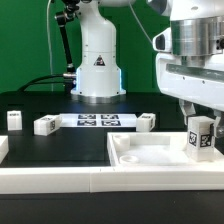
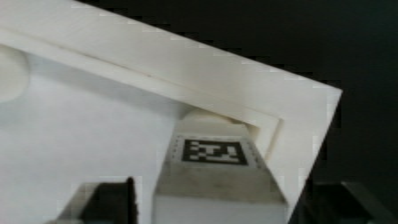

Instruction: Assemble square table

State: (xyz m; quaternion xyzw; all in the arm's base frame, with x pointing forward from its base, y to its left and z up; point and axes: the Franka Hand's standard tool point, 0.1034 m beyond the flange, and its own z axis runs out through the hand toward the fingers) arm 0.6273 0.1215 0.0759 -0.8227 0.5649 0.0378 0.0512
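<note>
A Franka Panda arm's gripper (image 2: 226, 202) hangs over one corner of the square table's white top (image 1: 150, 152), jaws apart and grasping nothing. Directly below it, between the two dark fingers (image 2: 111, 203), a small white leg (image 2: 217, 165) stands upright in the corner of the tray-like top, close against the raised rim, its black-and-white tag in plain sight. The wrist view shows a narrow gap on either side of the leg, so neither finger appears to touch it. The rest of the top spreads away from under the gripper across the black counter (image 1: 60, 148). Well apart from the gripper, toward the exterior view's left, three loose legs lie on the counter: the nearest one (image 1: 147, 121) just beyond the top's far rim, a second (image 1: 45, 125) and a third (image 1: 15, 120) much farther off. The marker board (image 1: 95, 121) lies flat between the nearest and second legs.
</note>
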